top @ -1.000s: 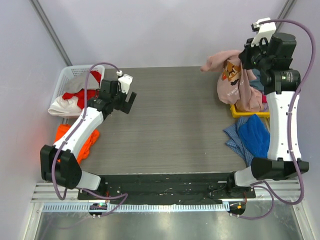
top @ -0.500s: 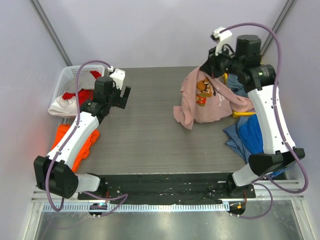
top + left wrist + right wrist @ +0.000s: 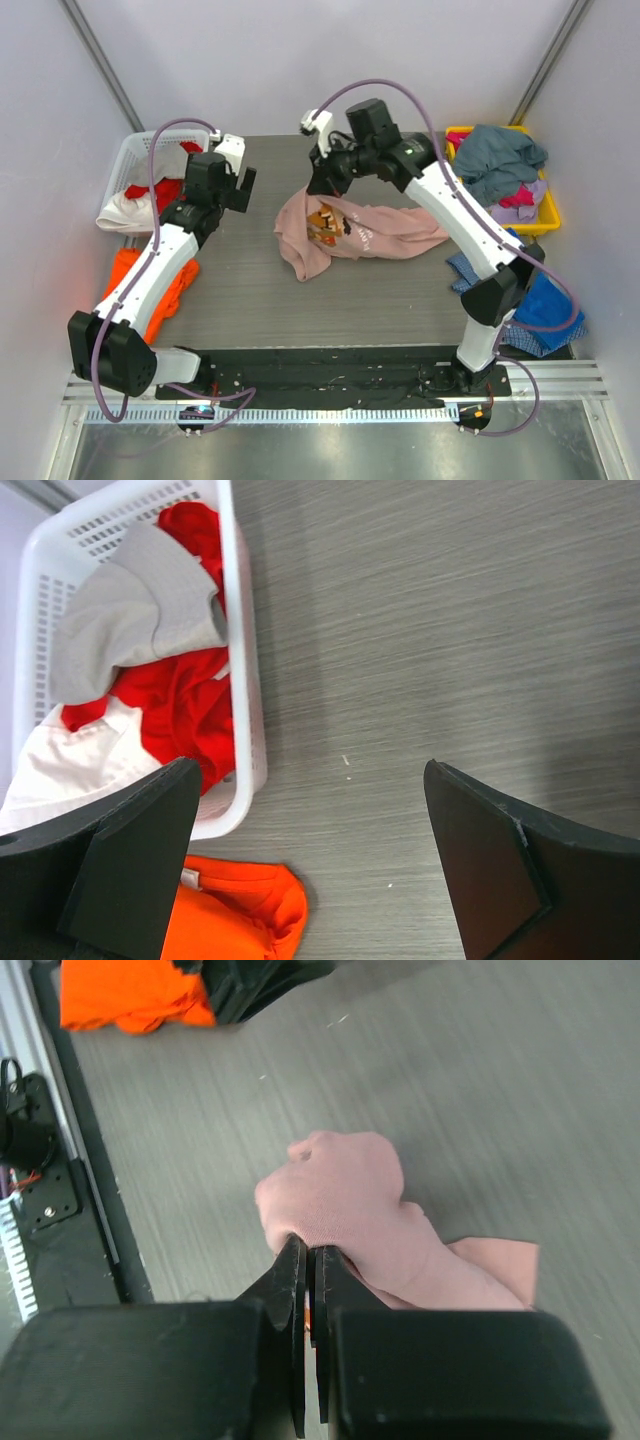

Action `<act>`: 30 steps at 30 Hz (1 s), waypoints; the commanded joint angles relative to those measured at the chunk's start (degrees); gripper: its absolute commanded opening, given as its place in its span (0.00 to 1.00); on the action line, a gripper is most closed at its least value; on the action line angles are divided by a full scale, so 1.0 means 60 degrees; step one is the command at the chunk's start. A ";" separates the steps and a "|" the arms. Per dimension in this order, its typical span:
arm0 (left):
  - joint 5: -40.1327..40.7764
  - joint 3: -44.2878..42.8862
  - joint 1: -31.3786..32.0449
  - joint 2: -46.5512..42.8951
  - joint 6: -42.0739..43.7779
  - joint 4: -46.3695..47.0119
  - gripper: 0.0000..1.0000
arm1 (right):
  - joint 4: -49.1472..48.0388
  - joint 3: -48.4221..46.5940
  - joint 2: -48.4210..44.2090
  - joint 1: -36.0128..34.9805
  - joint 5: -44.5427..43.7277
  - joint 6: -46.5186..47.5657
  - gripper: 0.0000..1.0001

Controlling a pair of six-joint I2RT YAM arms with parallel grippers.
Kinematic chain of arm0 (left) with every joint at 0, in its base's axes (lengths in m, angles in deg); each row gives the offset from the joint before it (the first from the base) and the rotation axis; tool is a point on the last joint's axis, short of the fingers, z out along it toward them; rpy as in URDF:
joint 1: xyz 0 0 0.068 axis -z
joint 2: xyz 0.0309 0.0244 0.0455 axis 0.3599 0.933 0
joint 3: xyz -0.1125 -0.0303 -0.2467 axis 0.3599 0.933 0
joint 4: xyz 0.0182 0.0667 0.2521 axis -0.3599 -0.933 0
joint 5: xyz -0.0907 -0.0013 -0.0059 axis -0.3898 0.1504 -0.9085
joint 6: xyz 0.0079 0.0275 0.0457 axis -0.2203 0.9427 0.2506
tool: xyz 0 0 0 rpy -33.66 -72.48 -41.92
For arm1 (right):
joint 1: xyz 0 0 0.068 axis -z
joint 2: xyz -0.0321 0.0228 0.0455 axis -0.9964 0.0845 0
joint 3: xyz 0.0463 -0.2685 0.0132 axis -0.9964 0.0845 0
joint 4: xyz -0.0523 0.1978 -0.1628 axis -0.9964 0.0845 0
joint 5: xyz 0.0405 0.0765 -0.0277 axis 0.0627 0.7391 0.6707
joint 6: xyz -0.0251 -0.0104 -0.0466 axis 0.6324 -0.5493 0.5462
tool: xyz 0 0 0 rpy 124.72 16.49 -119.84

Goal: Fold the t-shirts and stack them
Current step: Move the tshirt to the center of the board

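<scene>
Moved: right gripper (image 3: 310, 1260) swung left toward white basket (image 3: 128, 152), dragging pink t-shirt (image 3: 375, 235) | jaws pinched on its bunched fabric | shirt sprawls crumpled on table (image 3: 300, 300), right of basket | left gripper (image 3: 308, 780) jaws spread wide, empty, just beside basket

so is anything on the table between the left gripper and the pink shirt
Nothing visible: only table surface lies between the open left gripper and the pink shirt, which the right gripper holds pinched.

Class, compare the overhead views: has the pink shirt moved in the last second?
Yes. The pink shirt, pinched by the right gripper, has moved left, away from the yellow bin to mid-table.
</scene>
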 commanded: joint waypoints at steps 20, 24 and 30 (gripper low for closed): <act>-0.0033 -0.0768 -0.0001 0.1049 -0.0171 0.0390 0.99 | -0.2599 0.4525 -0.2124 -0.0779 -0.6401 0.0089 0.80; -0.0749 -0.1206 -0.0001 0.1561 -0.0171 0.0039 0.99 | -0.2482 0.4378 -0.1569 0.0510 -0.6697 -0.0059 0.80; -0.3573 -0.2333 0.0159 0.2747 0.0312 -0.1498 0.97 | -0.2804 0.4378 -0.0675 0.1478 -0.6522 0.0088 0.77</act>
